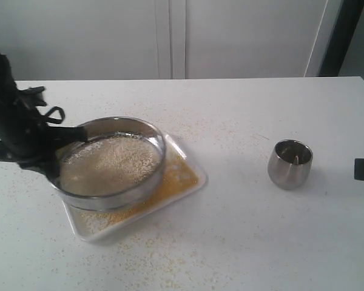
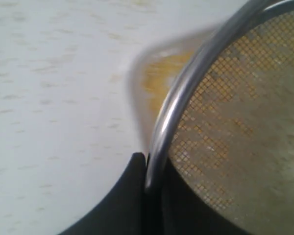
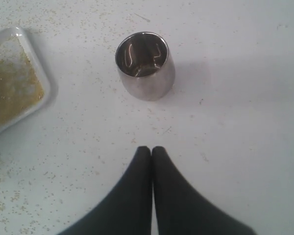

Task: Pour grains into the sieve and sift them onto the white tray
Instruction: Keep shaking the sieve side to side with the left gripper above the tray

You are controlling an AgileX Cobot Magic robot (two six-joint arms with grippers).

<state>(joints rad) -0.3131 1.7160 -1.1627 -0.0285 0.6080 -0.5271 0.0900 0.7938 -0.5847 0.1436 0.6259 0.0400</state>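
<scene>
Sieve (image 1: 118, 199) rim clamped between left fingers (image 2: 127, 208), above white tray (image 3: 43, 78).

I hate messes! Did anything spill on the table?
Yes. Small crumbs lie scattered over the table all around the white tray, both in front of it and behind it, rather than inside it. The steel cup stands upright.

Sieve (image 1: 116, 200) over tray (image 1: 200, 180), cup (image 1: 289, 165) to right
</scene>
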